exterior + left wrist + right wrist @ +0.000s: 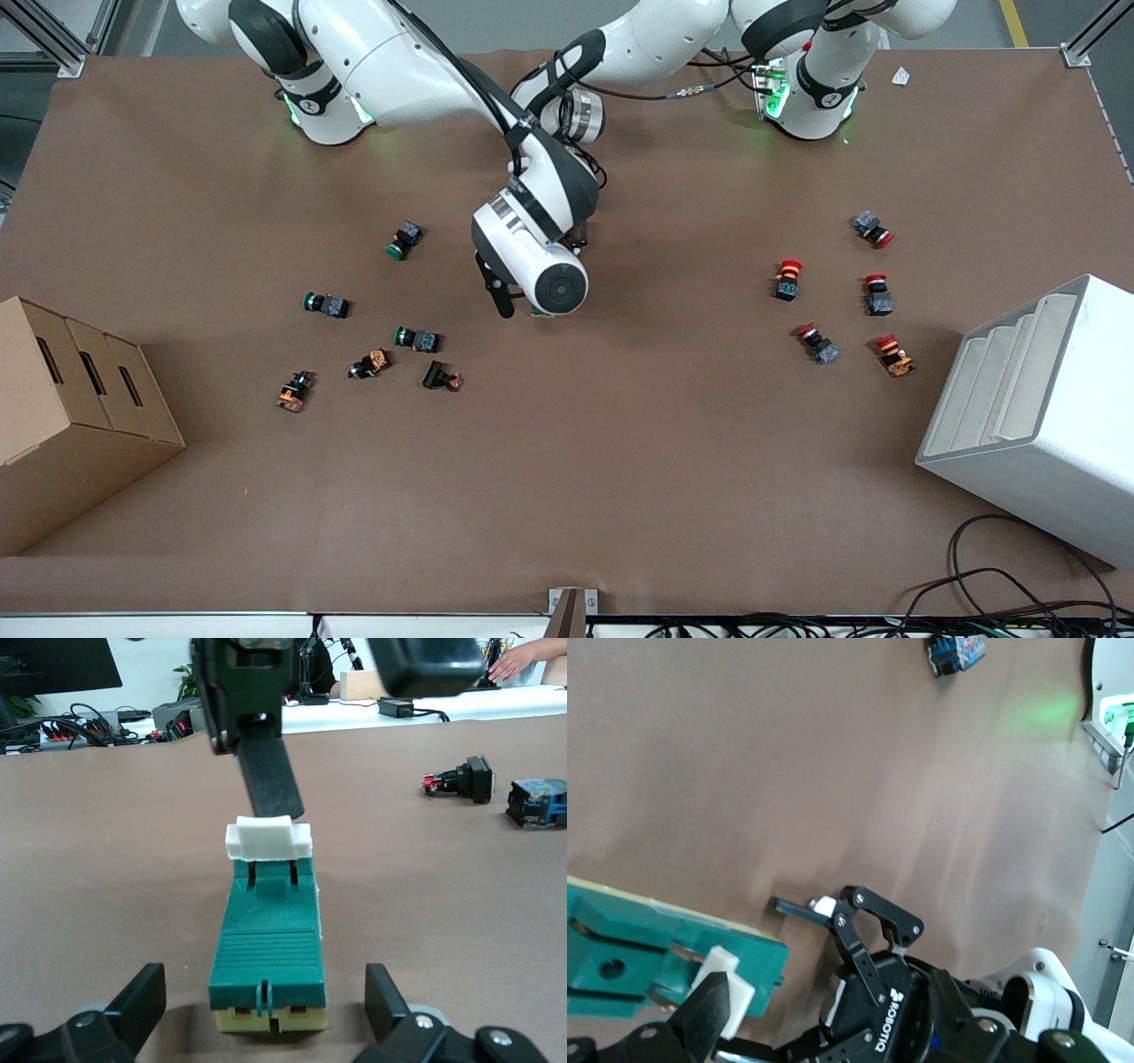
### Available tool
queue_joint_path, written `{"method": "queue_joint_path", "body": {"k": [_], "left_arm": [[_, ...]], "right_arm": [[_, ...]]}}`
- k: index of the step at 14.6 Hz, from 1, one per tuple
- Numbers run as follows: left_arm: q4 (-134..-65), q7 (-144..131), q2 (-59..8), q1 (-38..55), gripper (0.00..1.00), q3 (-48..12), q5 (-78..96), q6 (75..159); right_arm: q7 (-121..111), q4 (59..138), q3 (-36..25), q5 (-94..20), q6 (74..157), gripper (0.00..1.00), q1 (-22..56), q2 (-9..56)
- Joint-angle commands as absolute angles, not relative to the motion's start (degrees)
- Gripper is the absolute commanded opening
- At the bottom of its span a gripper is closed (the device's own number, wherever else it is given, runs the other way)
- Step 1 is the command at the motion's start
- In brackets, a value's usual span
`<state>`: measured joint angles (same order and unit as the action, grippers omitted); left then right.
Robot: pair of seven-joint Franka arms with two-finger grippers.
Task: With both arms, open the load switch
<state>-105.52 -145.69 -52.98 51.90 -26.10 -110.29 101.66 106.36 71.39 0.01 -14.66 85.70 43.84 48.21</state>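
The load switch (pixel 268 943) is a dark green block lying flat on the brown table, its white toggle (pixel 267 840) at one end. My left gripper (pixel 265 985) is open at table level, a finger on each side of the switch's other end with a gap at each side. My right gripper (pixel 830 994) is open above the toggle end, one finger (pixel 270 771) reaching down to the white toggle (pixel 726 981). In the front view the right arm's wrist (pixel 532 261) covers the switch and the left gripper, and only the right gripper's fingers (pixel 499 297) show.
Green push-buttons (pixel 416 338) lie scattered toward the right arm's end, red ones (pixel 788 278) toward the left arm's end. A cardboard box (pixel 71 416) stands at the right arm's end and a white bin (pixel 1045 416) at the left arm's end. Cables (pixel 992 585) lie near the front edge.
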Motion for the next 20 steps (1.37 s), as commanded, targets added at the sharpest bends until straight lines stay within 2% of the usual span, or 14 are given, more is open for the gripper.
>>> {"method": "queue_joint_path", "body": {"k": [1, 6, 13, 17, 20], "left_arm": [[-104.7, -145.5, -54.6, 52.5, 0.99, -25.6, -111.2, 101.3], [-104.7, -145.6, -54.7, 52.5, 0.99, -25.6, -110.8, 101.3], [-104.7, -145.6, -54.7, 52.4, 0.99, -25.6, -110.8, 101.3], [-104.7, -145.6, -54.5, 52.4, 0.99, -25.6, -110.9, 101.3], [-104.7, -145.8, -54.0, 52.2, 0.99, -25.6, -110.7, 101.3]], "right_arm": [[108.1, 73.2, -0.6, -15.7, 85.4, 1.00, 45.9, 47.1], [108.1, 76.1, -0.6, -15.2, 88.6, 1.00, 45.9, 47.5], [107.2, 75.6, -1.1, -14.9, 87.7, 1.00, 43.9, 46.7], [99.8, 71.6, -1.3, -14.6, 85.3, 1.00, 37.2, 42.5], [83.4, 71.8, -1.1, -4.7, 86.0, 1.00, 32.3, 37.4]]}}
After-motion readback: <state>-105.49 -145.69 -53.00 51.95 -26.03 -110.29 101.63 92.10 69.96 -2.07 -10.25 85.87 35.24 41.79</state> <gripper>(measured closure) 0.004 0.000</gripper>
